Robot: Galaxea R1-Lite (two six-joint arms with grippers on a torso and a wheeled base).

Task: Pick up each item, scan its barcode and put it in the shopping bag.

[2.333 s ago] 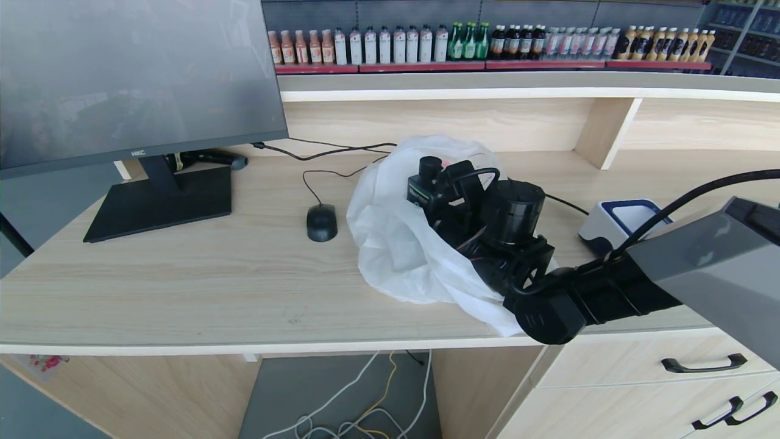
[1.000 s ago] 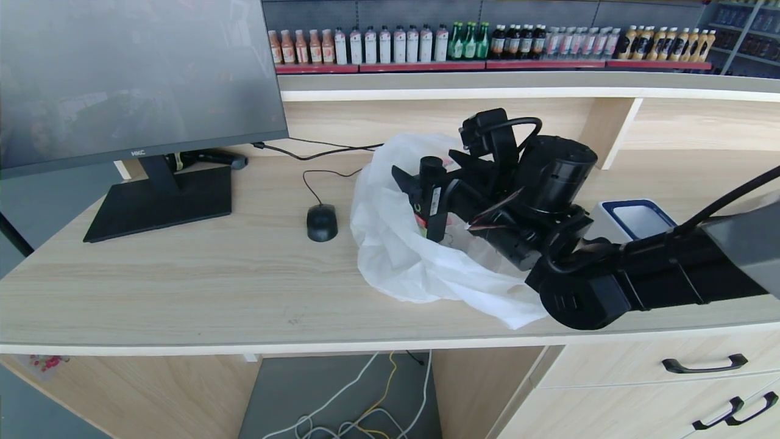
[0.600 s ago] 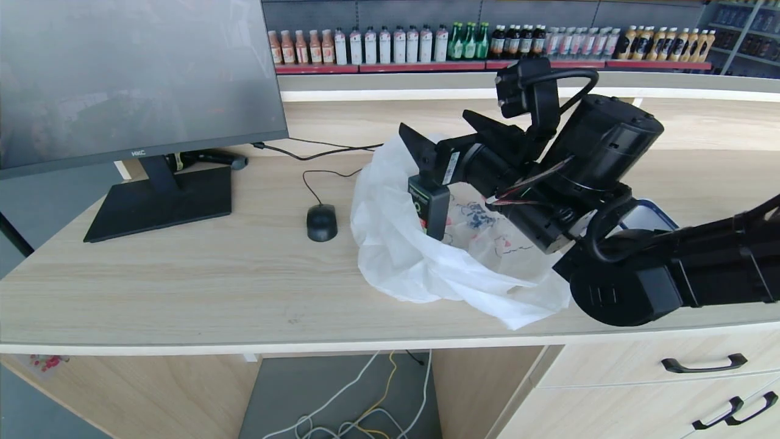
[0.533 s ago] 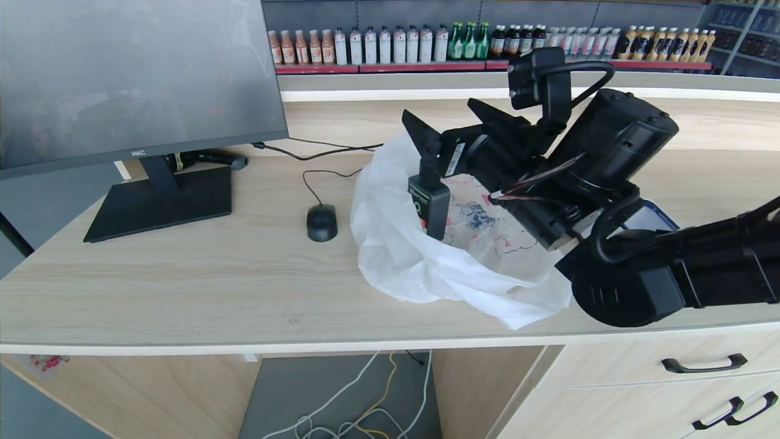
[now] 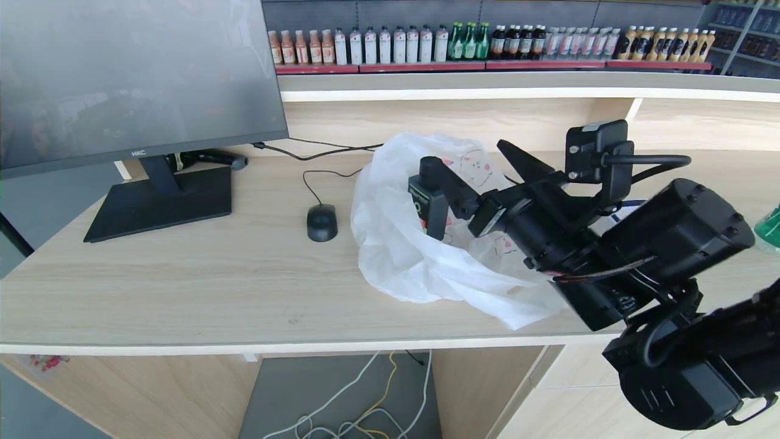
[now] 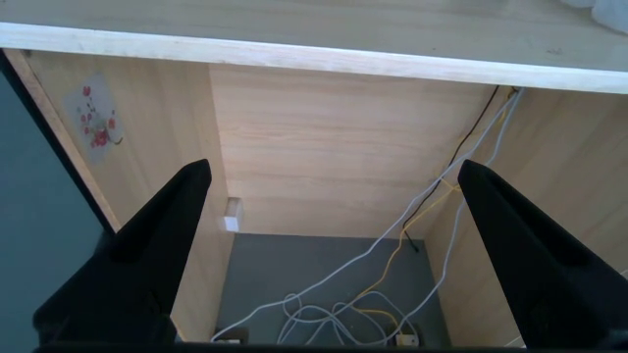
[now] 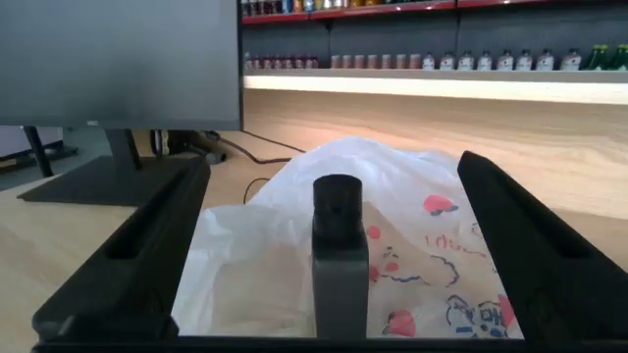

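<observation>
The right gripper (image 5: 469,161), wide open and empty, sits just beside the bottle (image 5: 428,207) standing in the bag (image 5: 396,244). It is best withdrawn straight toward the desk's (image 5: 183,286) front edge, snagging no plastic.

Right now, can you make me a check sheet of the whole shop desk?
Surface: wooden counter, no spills seen.
Job's things: dark bottle upright in the white bag.
Clutter: monitor, mouse; a green thing cut off at the edge.
Claws: right claw open, facing the bottle; left claw open, facing under the counter.
Cables: black ones on the counter; white and yellow ones loose underneath.
Surroundings: shelf of drinks behind.
</observation>
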